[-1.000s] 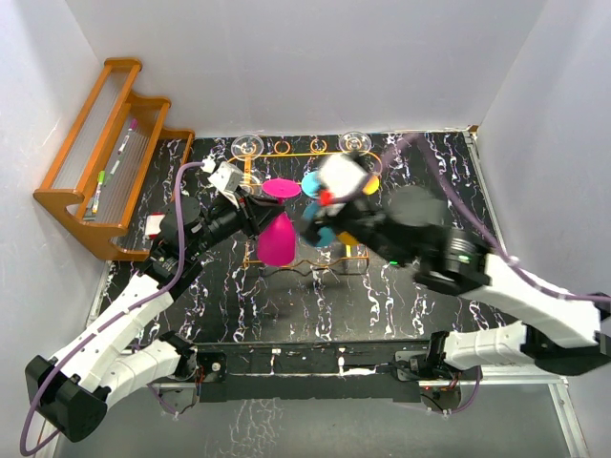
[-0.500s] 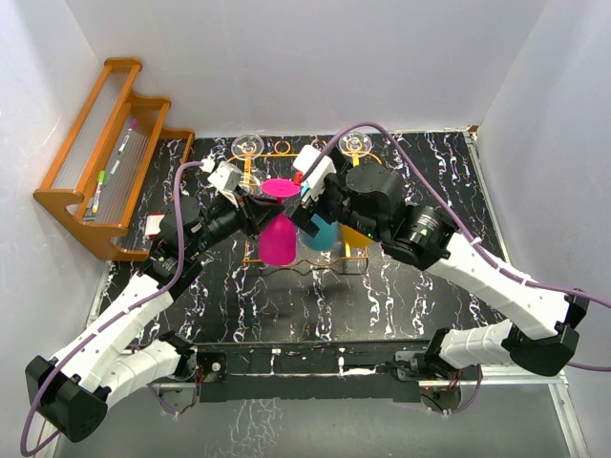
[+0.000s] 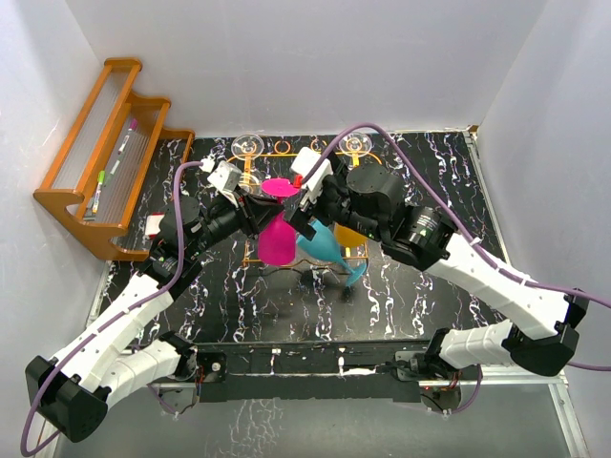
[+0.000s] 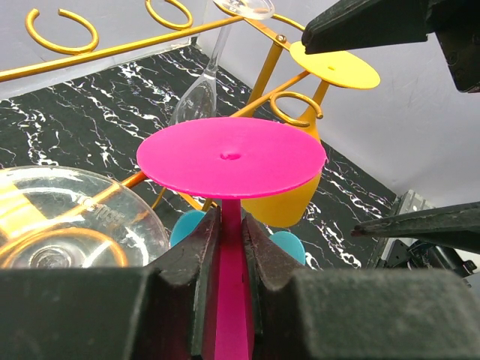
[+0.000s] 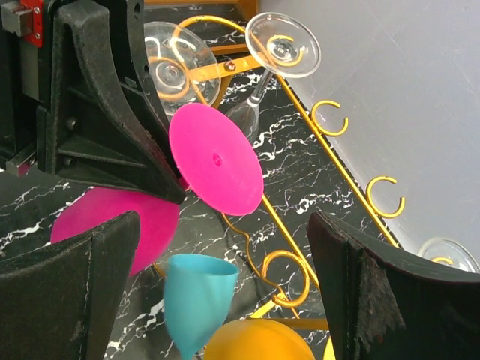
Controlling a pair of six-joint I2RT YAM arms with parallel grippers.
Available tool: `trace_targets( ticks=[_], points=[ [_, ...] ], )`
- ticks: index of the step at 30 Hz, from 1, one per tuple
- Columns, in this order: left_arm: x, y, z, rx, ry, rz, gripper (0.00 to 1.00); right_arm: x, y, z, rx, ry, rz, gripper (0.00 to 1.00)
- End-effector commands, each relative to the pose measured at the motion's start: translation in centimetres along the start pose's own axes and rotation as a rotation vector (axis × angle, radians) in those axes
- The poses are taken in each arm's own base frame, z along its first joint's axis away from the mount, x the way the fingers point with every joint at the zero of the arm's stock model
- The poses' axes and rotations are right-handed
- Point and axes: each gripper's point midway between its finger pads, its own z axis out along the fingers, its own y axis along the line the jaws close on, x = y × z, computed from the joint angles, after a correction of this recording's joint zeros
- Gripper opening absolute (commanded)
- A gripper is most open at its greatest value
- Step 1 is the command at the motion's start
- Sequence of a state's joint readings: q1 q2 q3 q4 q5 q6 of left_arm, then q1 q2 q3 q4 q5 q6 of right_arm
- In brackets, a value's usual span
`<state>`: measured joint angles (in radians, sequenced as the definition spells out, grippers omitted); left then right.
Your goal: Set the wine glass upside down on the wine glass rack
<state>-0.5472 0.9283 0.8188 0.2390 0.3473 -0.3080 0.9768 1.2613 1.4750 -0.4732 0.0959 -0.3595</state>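
A pink wine glass [image 3: 276,239] hangs upside down, its round base [image 4: 231,156] uppermost. My left gripper [image 4: 231,219] is shut on its stem, beside the orange wire rack [image 3: 307,153]. The rack's rail and ring loops also show in the right wrist view [image 5: 319,127]. My right gripper [image 5: 221,225] is open and empty, close to the pink base [image 5: 216,159]. A blue wine glass [image 5: 196,300] sits below its open fingers, touching neither. In the top view the blue glass [image 3: 327,248] leans with its stem toward the front right.
Two clear glasses [image 3: 248,146] [image 3: 355,142] hang upside down at the rack's back rail. A yellow-orange glass [image 3: 351,237] hangs on the right side. A stepped wooden shelf [image 3: 105,153] with pens stands at the far left. White walls enclose the table.
The right arm was already at the rack and has moved down a little. The blue glass, upside down under the right gripper half a second ago, now leans toward the front right. The left gripper has not moved.
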Motion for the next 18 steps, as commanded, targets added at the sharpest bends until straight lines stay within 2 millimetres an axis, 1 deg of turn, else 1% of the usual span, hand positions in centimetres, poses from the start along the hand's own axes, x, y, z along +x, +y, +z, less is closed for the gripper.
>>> trace_targets(
  ticks=[1, 8, 13, 18],
  points=[
    [-0.2, 0.6, -0.1, -0.025, -0.010, -0.003, 0.11, -1.7, -1.1, 0.5, 0.055, -0.065, 0.017, 0.99],
    [-0.3, 0.5, -0.1, -0.020, -0.013, -0.003, 0.11, -2.3, -1.4, 0.6, 0.075, -0.107, 0.029, 0.99],
    [-0.1, 0.4, -0.2, -0.019, -0.010, -0.008, 0.11, -2.7, -2.6, 0.5, 0.151, -0.146, 0.049, 0.99],
    [-0.3, 0.3, -0.2, -0.014, -0.013, -0.009, 0.12, -2.2, -3.1, 0.9, 0.192, -0.143, 0.059, 0.99]
  ],
)
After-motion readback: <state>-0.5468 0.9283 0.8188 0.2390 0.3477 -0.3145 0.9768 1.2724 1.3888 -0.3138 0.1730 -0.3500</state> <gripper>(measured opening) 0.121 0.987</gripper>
